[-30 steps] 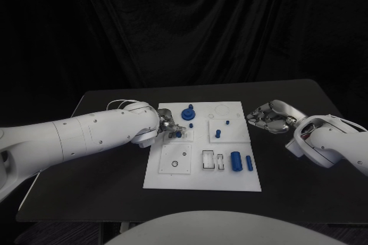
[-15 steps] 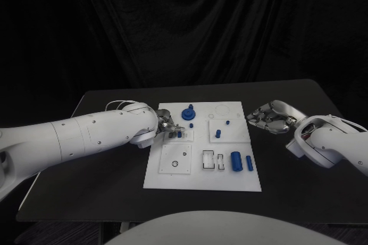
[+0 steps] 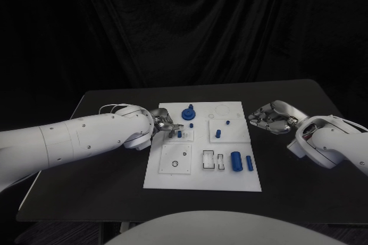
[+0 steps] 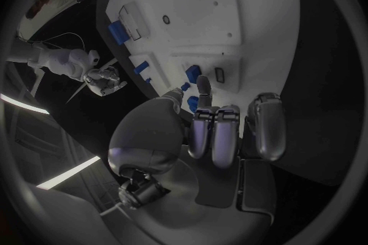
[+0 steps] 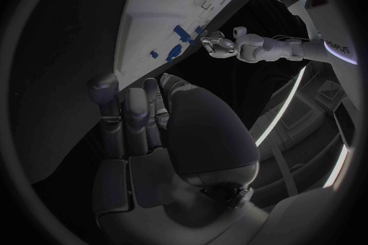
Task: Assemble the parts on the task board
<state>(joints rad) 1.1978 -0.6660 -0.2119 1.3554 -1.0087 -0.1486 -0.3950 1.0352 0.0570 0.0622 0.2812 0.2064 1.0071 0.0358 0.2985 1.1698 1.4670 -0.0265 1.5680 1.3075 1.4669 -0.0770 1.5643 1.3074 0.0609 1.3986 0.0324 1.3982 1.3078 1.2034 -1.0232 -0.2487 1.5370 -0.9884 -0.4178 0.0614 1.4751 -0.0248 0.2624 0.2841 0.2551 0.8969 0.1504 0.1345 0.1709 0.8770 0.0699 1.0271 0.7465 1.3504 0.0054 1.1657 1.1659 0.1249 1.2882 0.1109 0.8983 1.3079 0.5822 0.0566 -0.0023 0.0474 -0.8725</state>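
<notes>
A: Several small blue plastic parts sat on the flat white task board (image 3: pixel 201 173), which lay in the middle of the black bench (image 3: pixel 100 176). What had changed over the last second?

B: Little. The silver many-fingered left hand (image 3: pixel 166 126) had stayed at the board's left edge, with the white left arm (image 3: pixel 76 141) settling slightly lower and nearer the robot. A short blue peg (image 3: pixel 180 133) stood just beside its fingertips.

A: Was the left hand holding that peg?

B: I couldn't tell. In the left wrist view the fingers (image 4: pixel 222 135) were curled together, one fingertip reaching toward a blue piece (image 4: pixel 193 71) on the board, but whether it pinched or only touched was hidden.

A: And the other hand?

B: The silver right hand (image 3: pixel 267 118) hovered just off the board's right edge, fingers curled in with nothing in them. It had not moved.

A: The remaining parts?

B: Unmoved. A blue knob-shaped piece on a round base (image 3: pixel 187 115) stood near the far edge, a small blue pin (image 3: pixel 218 133) stood in the middle, and a thick blue cylinder (image 3: pixel 236 162) lay beside a thin blue rod (image 3: pixel 248 161) near the right edge.

A: So what did that mean for the task?

B: I judged the left hand was seating or adjusting the peg; most of the assembly remained undone.
</notes>
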